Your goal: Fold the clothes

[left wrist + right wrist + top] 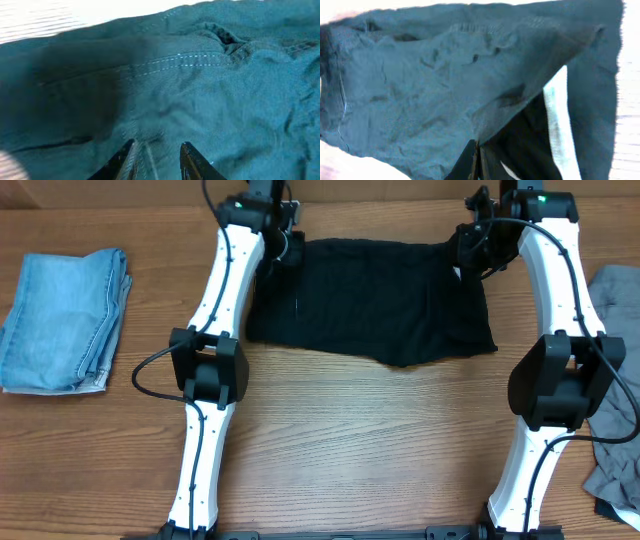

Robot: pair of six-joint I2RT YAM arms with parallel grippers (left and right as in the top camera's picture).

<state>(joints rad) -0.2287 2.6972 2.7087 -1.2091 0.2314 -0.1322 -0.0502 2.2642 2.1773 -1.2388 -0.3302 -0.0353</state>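
At the far left of the wood-grain counter (pixel 340 450) lies the light-blue denim garment (pixel 62 320), folded into a thick, soft-edged rectangle with faded, streaky weave and a stack of layered edges along its right side. To its right the left arm (pixel 215 330), a white-shelled limb with black joints, reaches to the far left corner of the black shorts (pixel 370 305), which lie spread flat at the back middle of the counter as a broad, matte, roughly rectangular shape with a wavy near hem. In the left wrist view the left gripper (pixel 155 147) hovers just above this cloth, its jaws standing partly apart with nothing between them. The cloth there is a fine, slightly crumpled weave crossed by a double row of pale stitching (pixel 185 61). At the far right corner of the shorts, the right gripper (pixel 477 150) has its jaws pressed together on the fabric, which rises to a peak at their tips, and a strip of pale lining (pixel 559 125) shows beside the raised fold. At the right edge of the counter a grey garment (pixel 615 430) lies in a loose, rumpled heap, partly under the right arm (pixel 560 370).
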